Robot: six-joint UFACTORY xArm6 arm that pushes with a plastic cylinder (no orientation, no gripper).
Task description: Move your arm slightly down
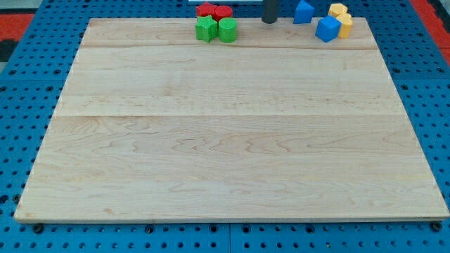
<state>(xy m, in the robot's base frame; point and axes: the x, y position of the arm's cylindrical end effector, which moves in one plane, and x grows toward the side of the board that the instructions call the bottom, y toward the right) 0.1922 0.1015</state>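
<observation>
My tip is at the view's top edge of the wooden board, between two groups of blocks. To its left stand a red star block, a red cylinder, a green star block and a green cylinder, packed together. To its right are a blue triangular block, a blue cube and two yellow blocks. The tip touches none of them.
The board lies on a blue perforated table. Red matting shows at the view's top corners.
</observation>
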